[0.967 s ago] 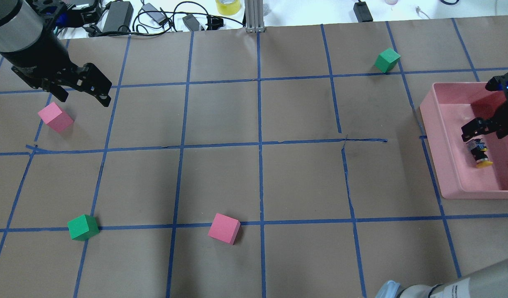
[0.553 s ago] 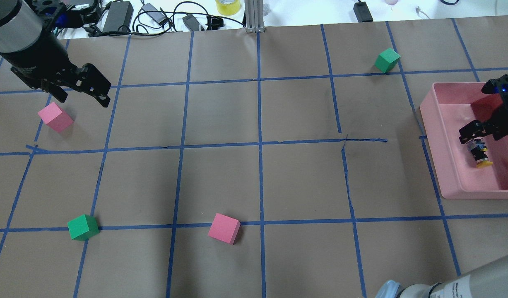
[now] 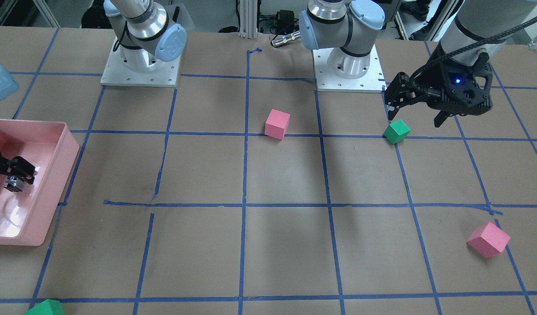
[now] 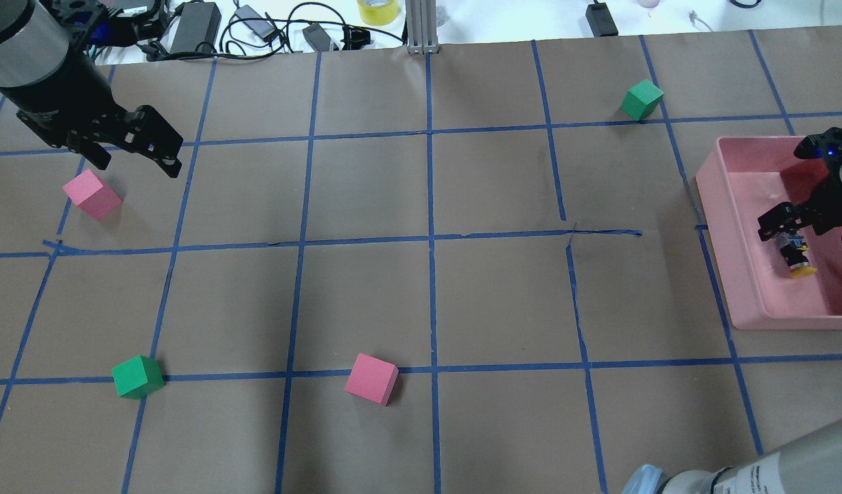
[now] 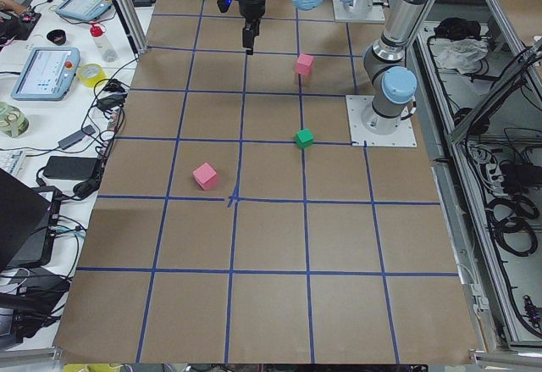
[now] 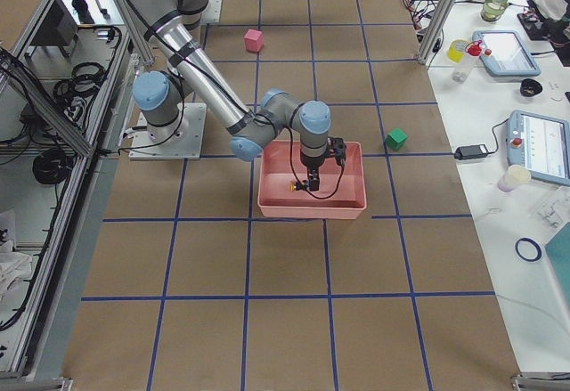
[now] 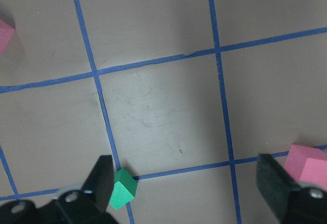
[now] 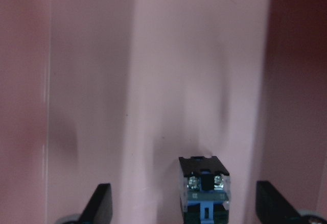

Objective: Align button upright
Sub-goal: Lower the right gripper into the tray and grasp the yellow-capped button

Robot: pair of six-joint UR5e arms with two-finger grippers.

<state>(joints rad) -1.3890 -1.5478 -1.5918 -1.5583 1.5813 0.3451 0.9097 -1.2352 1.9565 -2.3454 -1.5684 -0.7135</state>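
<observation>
The step in hand looks like the approach to a grasp; nothing is gripped yet. The button [image 4: 793,255] lies on its side on the floor of the pink tray [image 4: 726,254], at the right edge of the overhead frame. Its yellow cap points toward the bottom of that frame and its blocky body toward the top.

The right hand [image 4: 805,230] hangs inside the tray over the body end, with its jaws spread wide. In the right wrist view, 1 finger [image 8: 99,206] sits at the lower left and the other at the lower right. The button's terminal end shows at the bottom edge between them, touching neither and somewhat nearer the right-side finger. The fingers are a few centimetres above the tray floor.

The left hand [image 4: 132,154] hovers empty in the upper left of the overhead frame, also spread open, near a pink cube [image 4: 91,194] on the surface. It appears to have no part in this step.

The next move probably calls for 3 things: centring the jaws on the body, lowering until they flank it, and closing on its flat sides rather than the round cap. After that, tipping the button so the cap faces up would need clearance from the tray wall.
</observation>
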